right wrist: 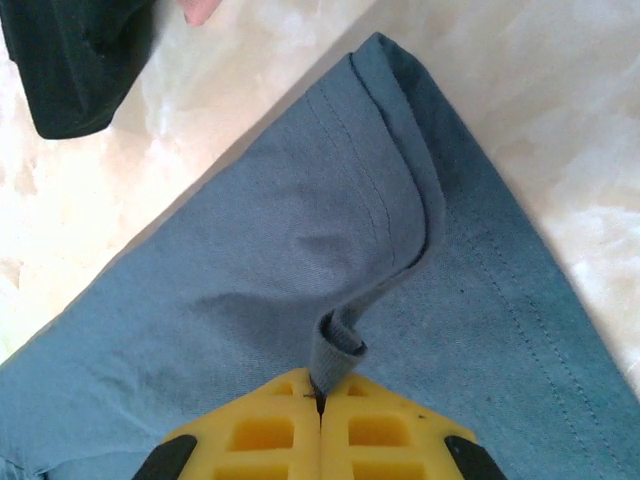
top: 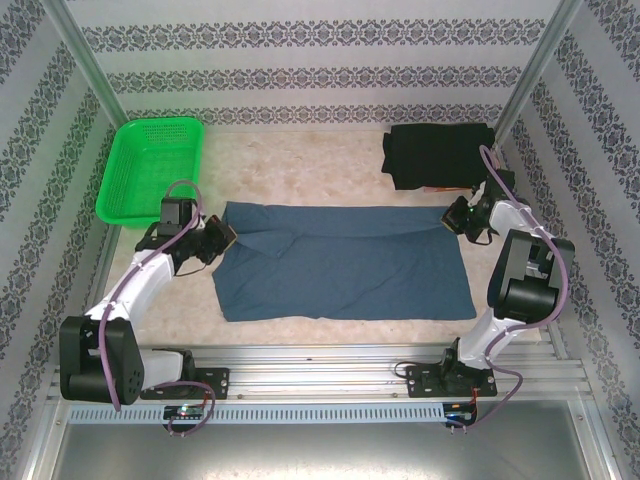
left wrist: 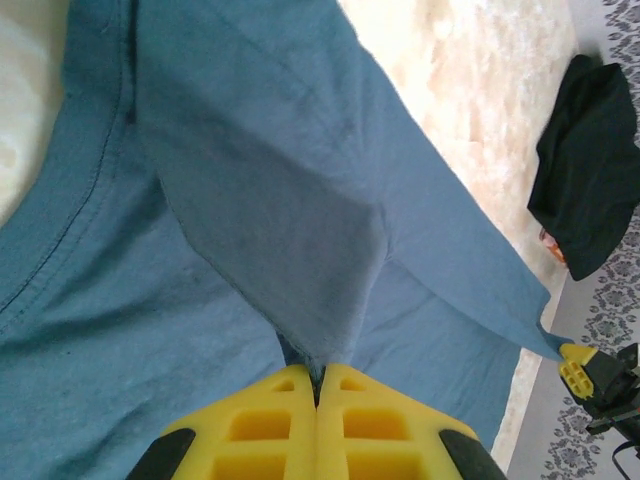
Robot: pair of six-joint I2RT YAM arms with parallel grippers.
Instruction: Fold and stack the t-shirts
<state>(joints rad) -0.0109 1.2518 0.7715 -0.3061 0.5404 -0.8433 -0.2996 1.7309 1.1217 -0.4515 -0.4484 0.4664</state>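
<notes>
A slate-blue t-shirt (top: 345, 262) lies spread across the middle of the table. My left gripper (top: 222, 236) pinches its left edge near the collar, shut on a raised fold of blue cloth (left wrist: 300, 250). My right gripper (top: 452, 217) holds the far right corner, shut on a bunched hem (right wrist: 340, 345). A black t-shirt (top: 438, 155) lies folded at the back right, also seen in the left wrist view (left wrist: 590, 170) and the right wrist view (right wrist: 80, 55).
A bright green lattice basket (top: 150, 170) stands at the back left. Patterned walls and metal posts close in the sides and back. A metal rail (top: 330, 365) runs along the near edge.
</notes>
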